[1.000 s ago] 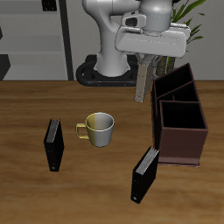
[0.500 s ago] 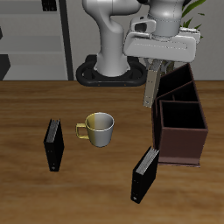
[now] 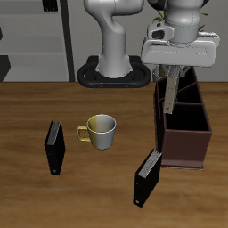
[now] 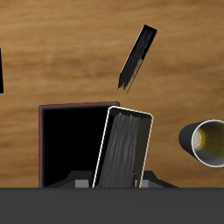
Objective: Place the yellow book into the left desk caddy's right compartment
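Observation:
My gripper (image 3: 169,75) is shut on the top of the yellow book (image 3: 166,95), a thin tan book that hangs upright and slightly tilted. Its lower end is over the near-mug side wall of the left desk caddy (image 3: 185,147), a dark maroon box with inner dividers. In the wrist view the book's grey mottled page edges fill the space between my fingers, partly over the caddy's dark opening and rim (image 4: 70,107). I cannot tell whether the book's lower edge is inside the caddy.
A tan mug (image 3: 101,131) stands mid-table and also shows in the wrist view (image 4: 206,144). One black book (image 3: 55,146) stands to the left of the mug. Another black book (image 3: 147,176) leans near the caddy's front corner and also shows in the wrist view (image 4: 137,57).
My gripper has carried the yellow book sideways, from the space between mug and caddy to a spot over the caddy's wall. The mug and black books have not moved.

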Available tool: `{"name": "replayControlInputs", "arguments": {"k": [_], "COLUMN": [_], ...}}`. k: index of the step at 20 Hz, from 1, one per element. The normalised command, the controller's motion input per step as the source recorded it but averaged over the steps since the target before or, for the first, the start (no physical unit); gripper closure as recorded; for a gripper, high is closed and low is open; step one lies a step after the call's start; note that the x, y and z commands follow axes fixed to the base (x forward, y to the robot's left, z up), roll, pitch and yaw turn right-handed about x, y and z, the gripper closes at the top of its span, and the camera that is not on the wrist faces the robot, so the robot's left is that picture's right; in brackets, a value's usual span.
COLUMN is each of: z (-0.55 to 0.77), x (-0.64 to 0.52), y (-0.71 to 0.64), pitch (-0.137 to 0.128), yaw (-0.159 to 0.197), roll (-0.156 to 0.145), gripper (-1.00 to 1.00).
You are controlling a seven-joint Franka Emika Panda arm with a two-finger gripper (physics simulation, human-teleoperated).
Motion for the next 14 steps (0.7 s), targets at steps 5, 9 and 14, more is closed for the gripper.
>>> {"name": "replayControlInputs", "arguments": {"k": [5,9,14], "z": [-0.05,-0.05,-0.15], "x": [0.10,0.12,0.08], "y": [0.23,0.19,0.15], "pitch": [0.004,0.001,0.024], "yaw": [0.009,0.026,-0.003], "roll": [0.025,0.009,0.030], "gripper": [1.00,1.00,1.00]}}
